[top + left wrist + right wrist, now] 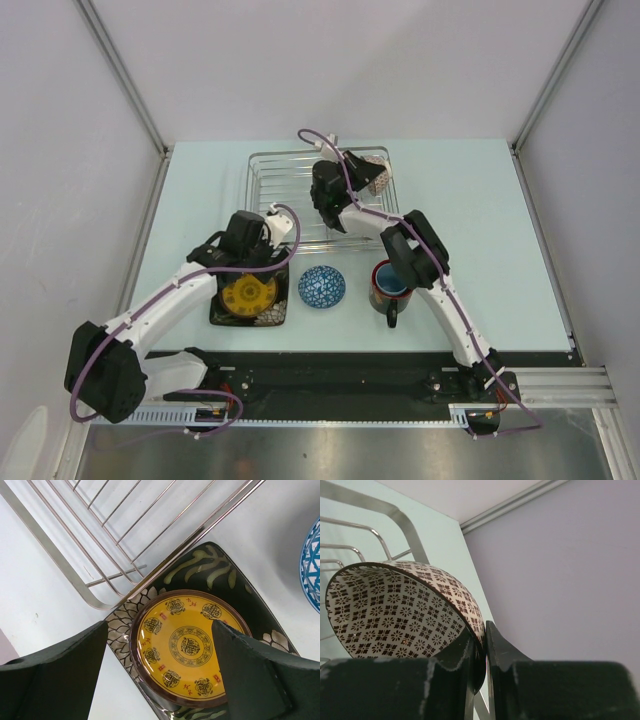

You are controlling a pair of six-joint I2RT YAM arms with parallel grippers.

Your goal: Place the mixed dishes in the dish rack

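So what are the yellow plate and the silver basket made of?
The yellow plate looks like glazed ceramic: it is glossy, with printed black symbols and a dark brown rim, though hard plastic is possible. The silver basket looks like polished metal wire: thin, shiny bars that catch the light.

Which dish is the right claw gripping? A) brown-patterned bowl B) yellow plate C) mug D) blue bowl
A: in the right wrist view the right claw is pinched on the rim of the brown-patterned bowl, next to the dish rack. In the top view the blue bowl, mug and yellow plate sit on the table.
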